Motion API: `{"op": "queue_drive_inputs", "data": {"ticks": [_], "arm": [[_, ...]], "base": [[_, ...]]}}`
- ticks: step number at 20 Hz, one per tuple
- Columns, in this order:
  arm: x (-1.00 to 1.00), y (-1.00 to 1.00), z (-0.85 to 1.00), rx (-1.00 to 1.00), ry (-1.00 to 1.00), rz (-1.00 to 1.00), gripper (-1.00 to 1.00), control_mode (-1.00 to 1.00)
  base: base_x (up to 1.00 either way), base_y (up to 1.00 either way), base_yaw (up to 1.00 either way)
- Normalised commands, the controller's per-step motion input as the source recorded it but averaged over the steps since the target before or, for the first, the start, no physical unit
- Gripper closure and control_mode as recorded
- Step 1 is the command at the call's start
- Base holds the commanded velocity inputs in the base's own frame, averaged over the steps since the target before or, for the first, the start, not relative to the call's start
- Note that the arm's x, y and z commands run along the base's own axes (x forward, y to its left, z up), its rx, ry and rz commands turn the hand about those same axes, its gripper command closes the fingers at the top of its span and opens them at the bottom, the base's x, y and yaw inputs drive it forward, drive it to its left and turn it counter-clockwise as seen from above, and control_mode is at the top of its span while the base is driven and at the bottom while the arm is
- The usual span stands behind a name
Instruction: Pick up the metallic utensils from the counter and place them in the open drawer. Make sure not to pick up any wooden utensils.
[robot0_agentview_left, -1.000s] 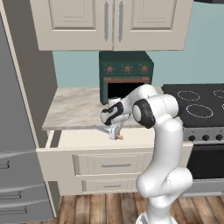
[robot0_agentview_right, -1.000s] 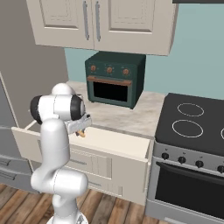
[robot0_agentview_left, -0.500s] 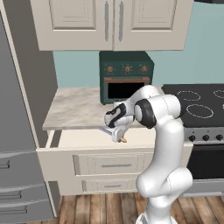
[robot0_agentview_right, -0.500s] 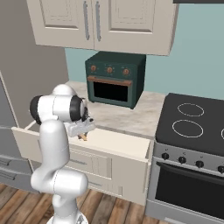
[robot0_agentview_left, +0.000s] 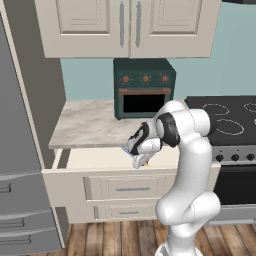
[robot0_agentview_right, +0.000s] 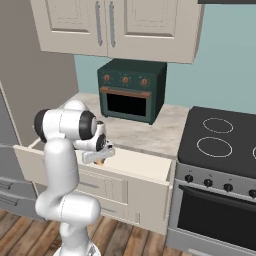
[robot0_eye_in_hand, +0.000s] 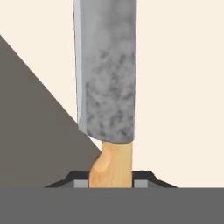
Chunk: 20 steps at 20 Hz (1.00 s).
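My gripper (robot0_agentview_left: 140, 158) is shut on the orange-tan handle of a small knife (robot0_agentview_left: 129, 150), one of the metallic utensils. It hangs just over the cream open drawer (robot0_agentview_left: 95, 159), near its right half. From the right base view the gripper (robot0_agentview_right: 98, 155) sits above the drawer's middle. In the hand view the bluish-grey blade (robot0_eye_in_hand: 107, 65) points away from me over the pale drawer floor (robot0_eye_in_hand: 183, 87), and the handle (robot0_eye_in_hand: 111, 164) is pinched between my fingertips (robot0_eye_in_hand: 142, 180). The beige counter (robot0_agentview_left: 90, 127) lies behind the drawer. The wooden utensils are out of view.
A dark green toaster oven (robot0_agentview_left: 144, 88) stands at the back of the counter. A black stove (robot0_agentview_right: 220, 142) is to the right, a grey fridge (robot0_agentview_left: 20, 150) to the left, and cream wall cabinets (robot0_agentview_left: 127, 25) hang above. Closed drawer fronts (robot0_agentview_left: 131, 190) sit below the open drawer.
My gripper has sunk a little toward the drawer with the knife still held, drifting slightly right in the left base view.
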Motion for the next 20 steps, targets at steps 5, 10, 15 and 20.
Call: {"op": "queue_drive_inputs", "data": {"ticks": [5,10,15,20], "arm": [[0.02,-0.07,0.0,0.12,-0.04,-0.28,1.0,-1.0],[0.0,-0.2,-0.05,0.08,0.0,-0.25,1.0,-1.0],[-0.02,-0.2,-0.13,0.03,0.0,-0.16,1.0,-1.0],[-0.05,-0.1,-0.01,0.04,0.0,-0.13,1.0,-1.0]], "base": [[0.0,0.0,0.0],[0.0,0.0,0.0],[0.0,0.0,0.0],[0.0,0.0,0.0]]}}
